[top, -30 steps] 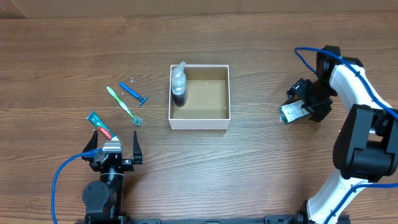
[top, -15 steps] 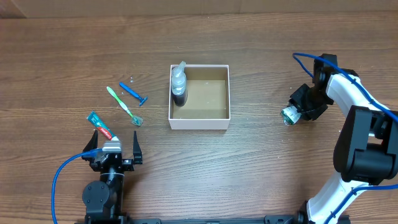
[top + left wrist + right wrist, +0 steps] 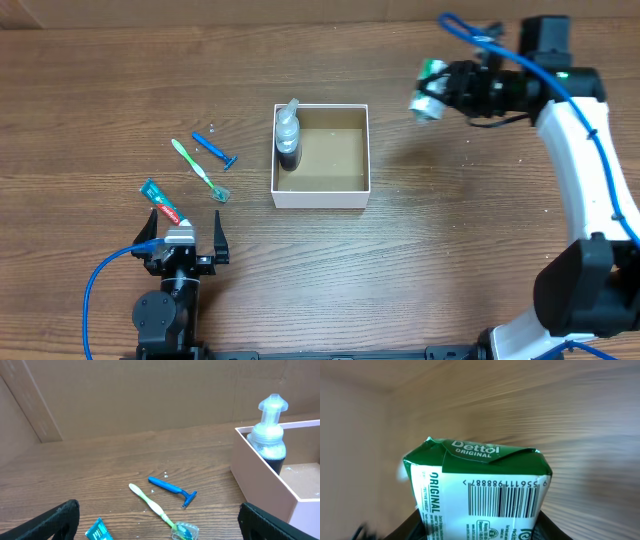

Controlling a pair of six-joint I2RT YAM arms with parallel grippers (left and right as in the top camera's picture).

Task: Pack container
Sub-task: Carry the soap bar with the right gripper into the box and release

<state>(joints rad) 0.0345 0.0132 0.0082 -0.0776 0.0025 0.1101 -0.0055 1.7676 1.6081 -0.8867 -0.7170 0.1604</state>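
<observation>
Right wrist view: the soap bar [image 3: 480,495] fills the frame, hiding most of the right gripper [image 3: 438,88] clenched on it, well apart from the container [image 3: 320,197] on the desk [image 3: 450,250]. The left gripper [image 3: 190,244] rests spread, empty.

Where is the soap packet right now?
In the overhead view, the soap packet is held by the right gripper toward the far right, to the right of the box's far corner.

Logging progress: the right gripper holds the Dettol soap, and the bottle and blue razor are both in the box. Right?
Not quite: the blue razor lies on the table left of the container, beside the green toothbrush, as the overhead view shows. Only the bottle is inside; the right gripper does hold the Dettol soap.
</observation>
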